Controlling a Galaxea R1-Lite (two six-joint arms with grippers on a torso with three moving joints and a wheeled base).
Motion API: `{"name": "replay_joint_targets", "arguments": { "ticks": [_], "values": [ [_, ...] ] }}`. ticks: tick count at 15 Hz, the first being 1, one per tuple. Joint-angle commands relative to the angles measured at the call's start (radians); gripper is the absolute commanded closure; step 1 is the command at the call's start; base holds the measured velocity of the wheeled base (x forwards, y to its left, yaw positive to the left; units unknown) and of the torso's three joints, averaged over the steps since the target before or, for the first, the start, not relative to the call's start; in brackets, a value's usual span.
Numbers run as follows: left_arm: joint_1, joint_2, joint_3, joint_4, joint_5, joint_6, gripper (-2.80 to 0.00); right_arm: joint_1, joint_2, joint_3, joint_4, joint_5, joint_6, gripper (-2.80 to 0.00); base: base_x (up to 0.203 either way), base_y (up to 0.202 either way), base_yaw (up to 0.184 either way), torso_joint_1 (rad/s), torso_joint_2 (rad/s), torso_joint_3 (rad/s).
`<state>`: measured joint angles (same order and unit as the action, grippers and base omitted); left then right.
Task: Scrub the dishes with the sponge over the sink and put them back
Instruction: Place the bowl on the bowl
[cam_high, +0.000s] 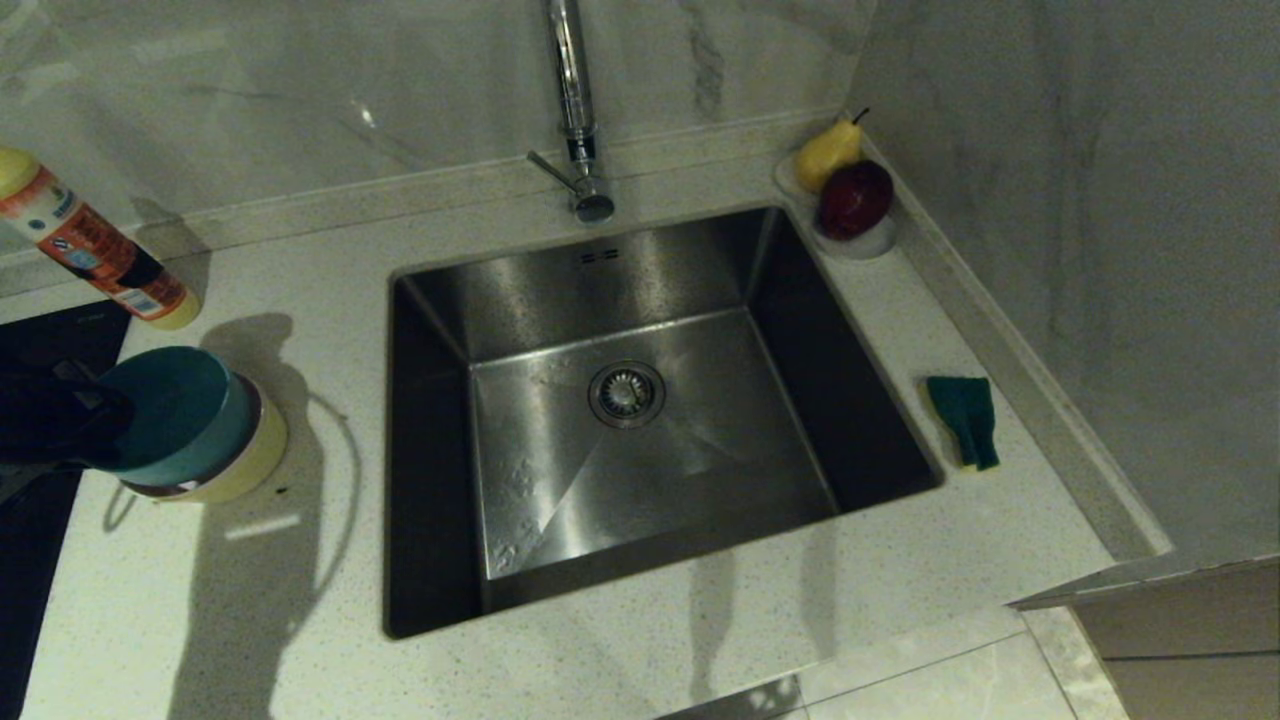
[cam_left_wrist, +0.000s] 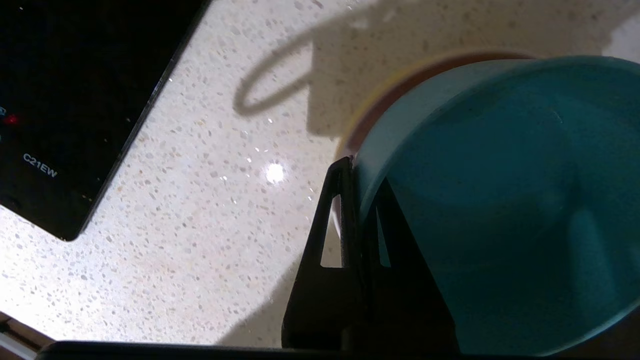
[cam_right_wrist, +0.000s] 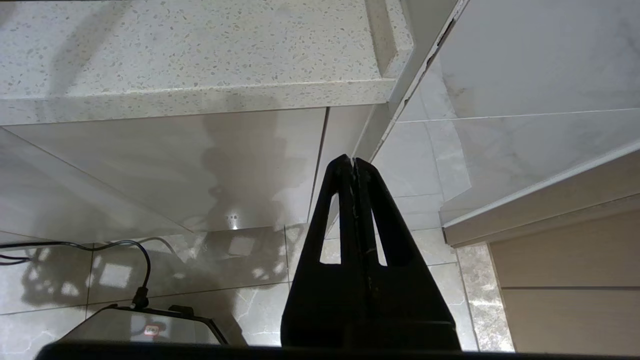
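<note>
- Left end effector (cam_left_wrist: 357, 172), black and wedge-shaped, reaches in from the left edge of the head view, low over the speckled pale stone tabletop (cam_high: 250, 600), its fingers (cam_left_wrist: 345, 210) clamped together on the rim of the light blue round plastic bowl (cam_high: 175, 410), one finger outside the wall and one inside
- Blue bowl is tilted, its opening turned toward the arm, and sits on top of the yellow round plastic bowl (cam_high: 250, 465); a reddish-pink rim shows between the two
- Bowl stack stands on the tabletop left of the large square brushed stainless-steel sink (cam_high: 640, 420), beside the black glass cooktop (cam_left_wrist: 75, 100)
- Small rectangular dark green sponge (cam_high: 965, 418) lies on the tabletop just right of the sink
- Right end effector (cam_right_wrist: 354, 161) hangs higher than the tabletop, past its front edge, pointing at the tiled floor (cam_right_wrist: 250, 280), fingers pressed together on nothing
</note>
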<state>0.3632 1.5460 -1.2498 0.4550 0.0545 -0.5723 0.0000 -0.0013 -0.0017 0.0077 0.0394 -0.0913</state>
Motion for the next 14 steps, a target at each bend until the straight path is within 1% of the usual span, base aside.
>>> {"name": "replay_joint_targets", "arguments": {
  "ticks": [1,8,9,10,14],
  "values": [
    [0.005,0.011,0.004,0.002,0.001,-0.004,0.00,0.000,0.000,0.000,0.000,0.001,-0.001,0.00,0.000,0.000,0.000,0.000,0.00,0.000],
    [0.005,0.016,0.018,0.001,-0.001,-0.004,0.00,0.000,0.000,0.000,0.000,0.001,-0.001,0.00,0.000,0.000,0.000,0.000,0.00,0.000],
    [0.005,0.016,0.018,0.001,-0.001,-0.003,-1.03,0.000,0.000,0.000,0.000,0.001,-0.001,0.00,0.000,0.000,0.000,0.000,0.00,0.000],
    [0.005,0.014,0.016,0.001,-0.001,-0.004,-2.80,0.000,0.000,0.000,0.000,0.001,-0.001,0.00,0.000,0.000,0.000,0.000,0.00,0.000],
    [0.004,-0.008,-0.008,-0.001,-0.005,-0.011,-2.80,0.000,0.000,0.000,0.000,0.001,-0.001,0.00,0.000,0.000,0.000,0.000,0.00,0.000]
  ]
}}
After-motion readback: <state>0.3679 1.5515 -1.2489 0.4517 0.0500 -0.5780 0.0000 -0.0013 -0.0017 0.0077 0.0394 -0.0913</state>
